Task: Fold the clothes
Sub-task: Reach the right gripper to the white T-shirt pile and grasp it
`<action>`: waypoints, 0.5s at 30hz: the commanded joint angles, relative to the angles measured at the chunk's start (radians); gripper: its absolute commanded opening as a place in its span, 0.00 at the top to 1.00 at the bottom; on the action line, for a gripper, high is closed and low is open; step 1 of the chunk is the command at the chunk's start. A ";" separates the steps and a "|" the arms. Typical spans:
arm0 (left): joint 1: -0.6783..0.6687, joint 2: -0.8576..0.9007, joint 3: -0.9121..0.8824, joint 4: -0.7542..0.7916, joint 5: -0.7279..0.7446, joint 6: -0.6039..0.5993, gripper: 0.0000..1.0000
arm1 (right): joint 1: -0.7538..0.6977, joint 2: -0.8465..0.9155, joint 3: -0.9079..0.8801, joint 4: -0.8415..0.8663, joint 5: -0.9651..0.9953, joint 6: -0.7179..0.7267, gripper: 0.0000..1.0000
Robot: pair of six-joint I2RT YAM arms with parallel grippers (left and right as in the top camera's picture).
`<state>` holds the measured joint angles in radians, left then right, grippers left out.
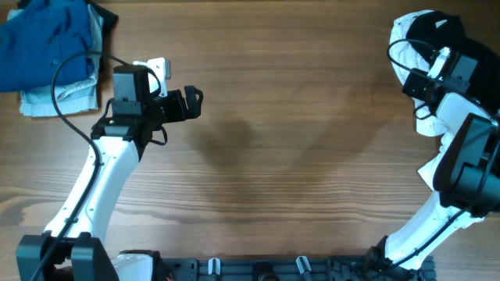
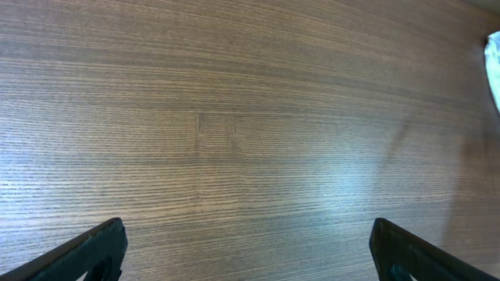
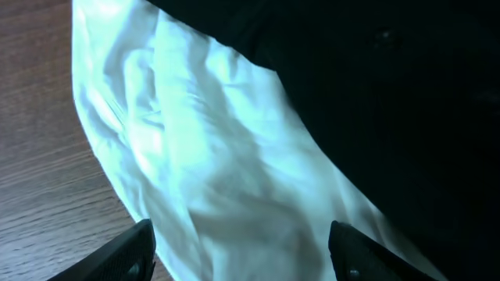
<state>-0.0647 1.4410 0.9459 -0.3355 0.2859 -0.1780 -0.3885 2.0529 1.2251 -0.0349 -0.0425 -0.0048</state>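
Right gripper (image 3: 242,254) spread wide over a white garment (image 3: 203,172) at the table's far right corner.

Its fingers stand well apart and hold nothing; whether they touch the cloth cannot be told. A black garment (image 3: 375,101) lies over the white one, and both are crumpled. The left gripper (image 2: 246,242) hangs with its jaws parted and empty above the table (image 1: 273,140), left of its middle. At the table's far left corner a folded blue garment (image 1: 43,43) sits on a pale folded cloth (image 1: 62,97). The table is brown wood, its grain running side to side, with soft shadows at its middle. A black rail (image 1: 258,269) runs along its near edge.
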 commanded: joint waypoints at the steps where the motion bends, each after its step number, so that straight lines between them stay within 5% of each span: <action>1: -0.006 0.005 0.021 0.003 -0.003 -0.013 0.00 | -0.002 0.036 0.018 0.024 0.020 0.010 0.28; 9: -0.006 0.005 0.021 0.004 -0.003 -0.013 0.00 | -0.002 0.106 0.018 -0.021 0.024 0.060 0.28; 11: -0.005 0.005 0.021 0.004 -0.003 -0.013 0.00 | -0.002 0.115 0.018 -0.051 0.027 0.087 0.44; 13: -0.006 0.005 0.021 0.004 -0.003 -0.013 0.00 | -0.002 0.109 0.019 -0.069 0.027 0.116 0.77; 15: -0.005 0.005 0.021 0.007 -0.003 -0.013 0.00 | -0.002 0.091 0.019 -0.079 0.027 0.162 0.87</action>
<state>-0.0650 1.4410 0.9459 -0.3355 0.2859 -0.1810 -0.3965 2.1075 1.2598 -0.0731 -0.0013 0.0620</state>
